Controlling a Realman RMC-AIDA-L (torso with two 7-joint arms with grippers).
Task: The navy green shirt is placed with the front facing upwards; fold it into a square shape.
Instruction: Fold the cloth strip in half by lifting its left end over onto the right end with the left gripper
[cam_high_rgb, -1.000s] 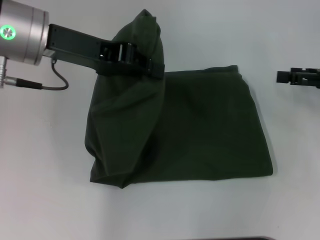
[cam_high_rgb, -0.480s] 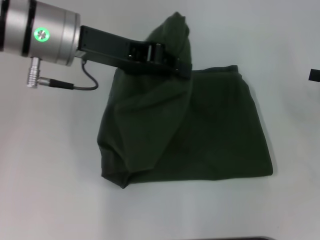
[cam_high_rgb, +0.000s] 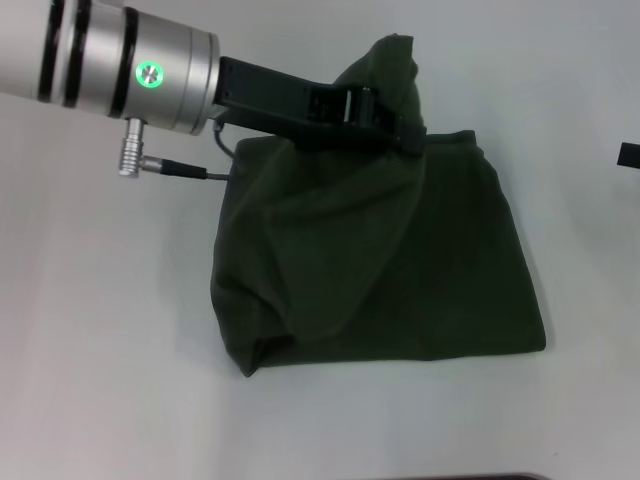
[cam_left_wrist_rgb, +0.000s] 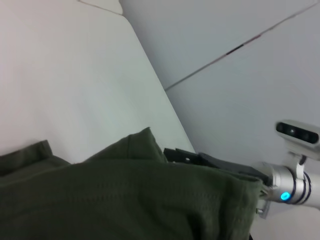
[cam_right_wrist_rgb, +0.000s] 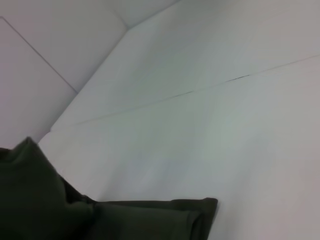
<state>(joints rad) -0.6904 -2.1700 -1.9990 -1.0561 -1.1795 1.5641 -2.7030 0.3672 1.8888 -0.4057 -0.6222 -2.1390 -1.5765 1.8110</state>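
Note:
The navy green shirt (cam_high_rgb: 420, 270) lies partly folded on the white table, showing plain green fabric. My left gripper (cam_high_rgb: 392, 122) is shut on a bunched part of the shirt's far edge and holds it up in a peak above the rest, so a loose flap hangs over the shirt's left half. The lower part of the left wrist view is filled with the lifted shirt (cam_left_wrist_rgb: 115, 195). The right wrist view shows the same shirt (cam_right_wrist_rgb: 45, 210) low in the picture. Only a black tip of my right gripper (cam_high_rgb: 630, 154) shows at the right edge of the head view; it appears again beyond the cloth (cam_left_wrist_rgb: 200, 159).
The white table (cam_high_rgb: 110, 360) surrounds the shirt on all sides. A grey cable (cam_high_rgb: 185, 170) hangs from my left wrist just above the table, left of the shirt. The table's far edge (cam_left_wrist_rgb: 150, 65) meets a pale wall.
My left gripper has carried the pinched shirt edge to the right, dragging the shirt's left side inward. The right gripper has drawn back to the right edge.

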